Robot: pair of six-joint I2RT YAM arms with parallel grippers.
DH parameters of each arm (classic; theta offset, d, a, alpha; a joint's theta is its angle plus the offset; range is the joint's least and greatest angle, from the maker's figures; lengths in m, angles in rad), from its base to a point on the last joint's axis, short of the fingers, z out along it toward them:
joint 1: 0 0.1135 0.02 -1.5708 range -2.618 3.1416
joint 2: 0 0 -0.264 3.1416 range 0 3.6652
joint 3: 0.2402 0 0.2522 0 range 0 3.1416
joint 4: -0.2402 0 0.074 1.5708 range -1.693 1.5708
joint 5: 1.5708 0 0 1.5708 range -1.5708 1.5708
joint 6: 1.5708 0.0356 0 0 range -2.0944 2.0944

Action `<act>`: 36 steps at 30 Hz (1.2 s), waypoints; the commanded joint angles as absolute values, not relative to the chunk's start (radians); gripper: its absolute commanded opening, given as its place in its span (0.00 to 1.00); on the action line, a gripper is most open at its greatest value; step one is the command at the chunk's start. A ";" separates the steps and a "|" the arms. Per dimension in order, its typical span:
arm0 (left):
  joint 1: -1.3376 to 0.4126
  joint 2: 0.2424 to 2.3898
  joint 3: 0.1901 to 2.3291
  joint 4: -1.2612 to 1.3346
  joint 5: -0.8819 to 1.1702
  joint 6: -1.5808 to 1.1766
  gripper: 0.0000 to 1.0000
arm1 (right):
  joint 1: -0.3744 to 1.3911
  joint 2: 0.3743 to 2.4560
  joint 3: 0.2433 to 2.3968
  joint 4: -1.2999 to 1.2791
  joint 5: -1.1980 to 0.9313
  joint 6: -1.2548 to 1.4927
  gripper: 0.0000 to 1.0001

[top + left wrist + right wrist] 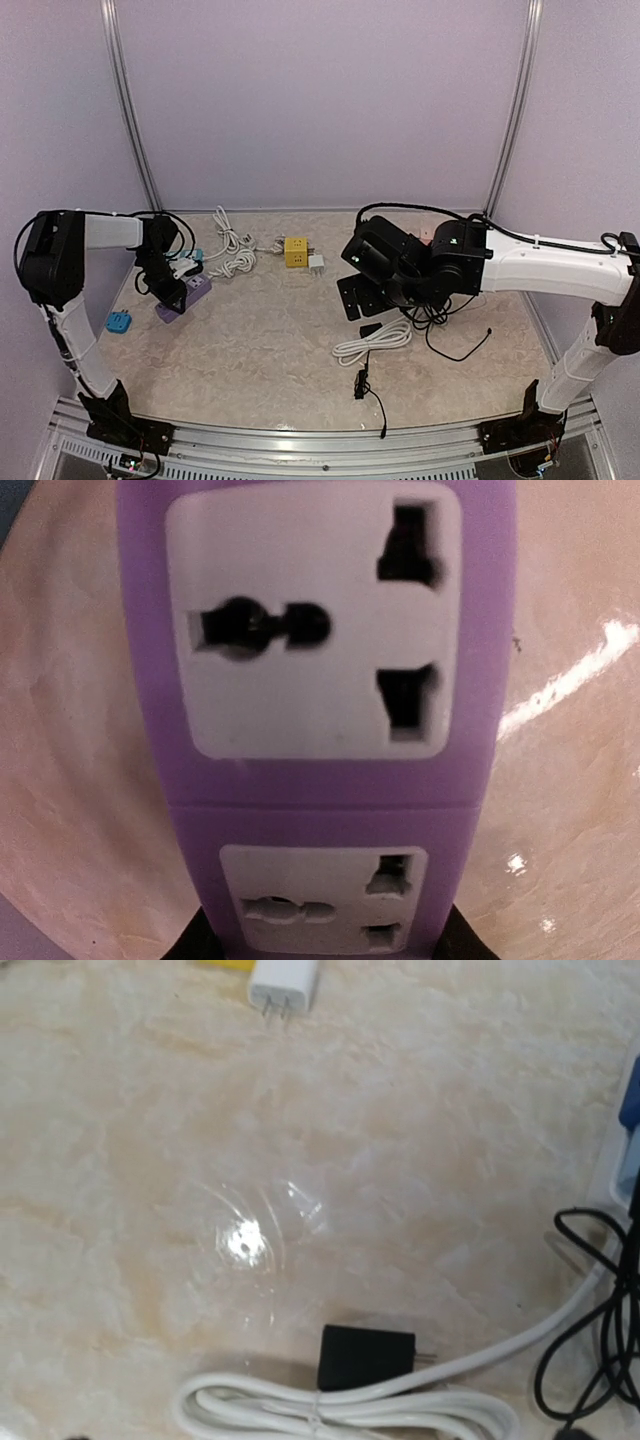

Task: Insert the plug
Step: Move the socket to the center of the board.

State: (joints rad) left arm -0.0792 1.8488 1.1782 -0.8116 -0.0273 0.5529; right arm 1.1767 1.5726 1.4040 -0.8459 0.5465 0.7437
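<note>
Black rectangular plug (365,1357): on marbled beige desk (300,1160), against coiled white cable (340,1410).
Left hand (170,283): clamped around purple plastic power strip (320,780).
Right hand (358,297): near plug, touching nothing; fully open.

The purple power strip (330,780) lies flat at about 9 o'clock on the table in the top view. Up close it shows two white socket faces, each with a round-and-slot pair at 9 o'clock and two angled slots at 3 o'clock. The small black plug (365,1357) lies on its side just toward 4 o'clock from the table's middle, prongs pointing to 3 o'clock in the right wrist view, seemingly touching the coiled white cable (350,1410) at its 6 o'clock.
</note>
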 commanded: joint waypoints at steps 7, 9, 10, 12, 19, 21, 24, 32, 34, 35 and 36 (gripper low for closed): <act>-0.074 1.691 0.957 -0.810 0.111 0.649 0.00 | 1.186 1.542 1.458 -0.710 0.670 0.575 1.00; -0.079 1.610 0.911 -0.852 0.128 0.690 0.00 | 1.183 1.537 1.466 -0.665 0.689 0.537 1.00; -0.085 1.581 0.895 -0.880 0.160 0.713 0.00 | 1.181 1.534 1.465 -0.636 0.693 0.517 1.00; -0.116 1.514 0.873 -0.939 0.220 0.767 0.00 | 1.168 1.525 1.454 -0.571 0.673 0.472 1.00; -0.502 1.399 0.848 -0.883 0.182 0.838 0.00 | 1.023 1.521 1.389 -0.294 0.454 0.400 1.00; -0.563 1.452 0.890 -0.847 0.176 0.833 0.00 | 0.953 1.544 1.414 -0.291 0.381 0.468 1.00; -0.642 1.579 0.970 -0.806 0.171 0.816 0.00 | 0.891 1.592 1.457 -0.299 0.372 0.513 1.00; -0.769 1.806 1.112 -0.828 0.145 0.854 0.60 | 0.882 1.713 1.612 -0.428 0.387 0.471 0.95; -0.739 1.821 1.166 -0.892 0.174 0.839 0.93 | 0.884 1.725 1.625 -0.466 0.391 0.468 0.96; -0.715 1.821 1.209 -0.939 0.198 0.825 0.98 | 0.885 1.726 1.622 -0.474 0.394 0.469 0.96; -0.691 1.819 1.269 -0.985 0.228 0.807 0.99 | 0.885 1.725 1.613 -0.477 0.393 0.471 0.97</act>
State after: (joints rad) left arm -0.7582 1.8103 1.1275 -0.8524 0.1574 0.8280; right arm 0.8753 1.7096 1.5986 -0.3885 0.3958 0.4744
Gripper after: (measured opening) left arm 0.924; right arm 0.963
